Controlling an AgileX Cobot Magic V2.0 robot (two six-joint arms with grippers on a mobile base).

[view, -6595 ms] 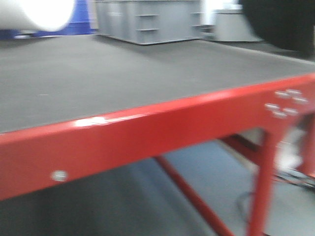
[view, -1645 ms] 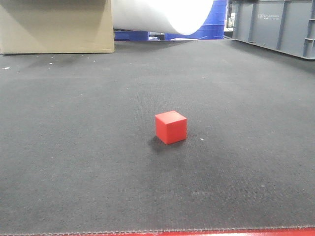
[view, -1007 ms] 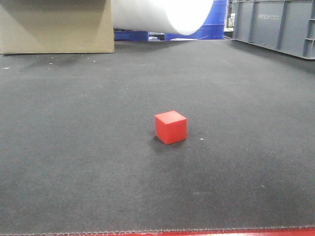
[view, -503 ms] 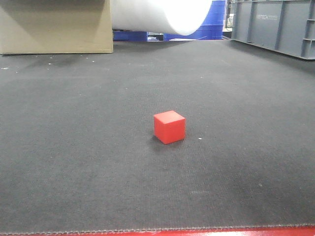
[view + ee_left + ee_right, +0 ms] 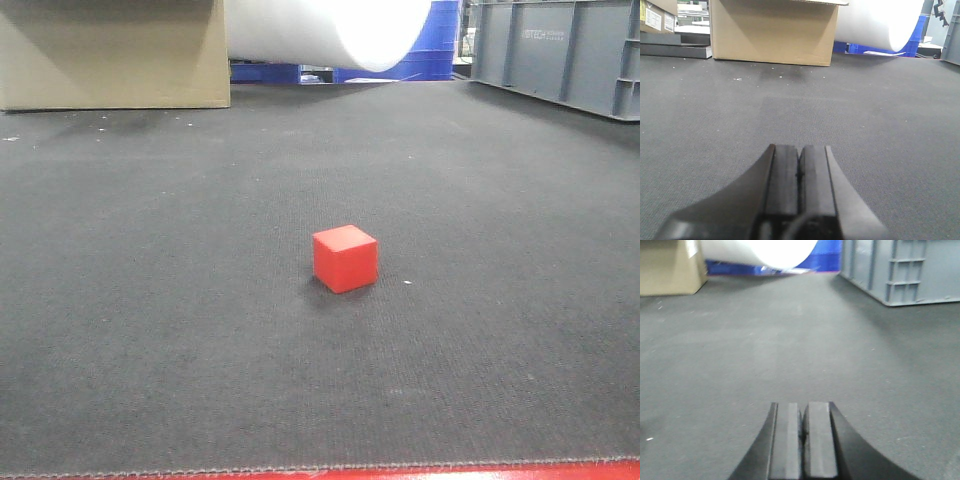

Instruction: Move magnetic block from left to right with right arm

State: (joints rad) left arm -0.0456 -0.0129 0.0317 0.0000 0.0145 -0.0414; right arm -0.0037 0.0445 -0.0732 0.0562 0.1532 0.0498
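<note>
Right pincer point(image 5: 802, 440): jaws pressed together, nothing held between them; low over the dark worktop mat, pointing toward the far end.
Left pincer point(image 5: 799, 192): jaws likewise closed flat against each other, empty; low over the same mat.
Magnetic block point(image 5: 345, 258): red cube, resting flat on the worktop, one corner turned toward the front camera; seen only in the front view, in neither wrist view; untouched, well apart from everything else.
Worktop point(image 5: 150, 300): dark grey woven mat, red edge strip showing along the near border.
Cardboard box point(image 5: 772, 32): brown, at the far left of the worktop, ahead of the left pincer.
White roll point(image 5: 330, 28): large pale cylinder, just right of the cardboard box, at the far edge.
Grey crate point(image 5: 905, 270): ribbed plastic, far right corner, ahead and to the right of the right pincer.
Blue bins point(image 5: 440, 50): behind the white roll, partly hidden.
</note>
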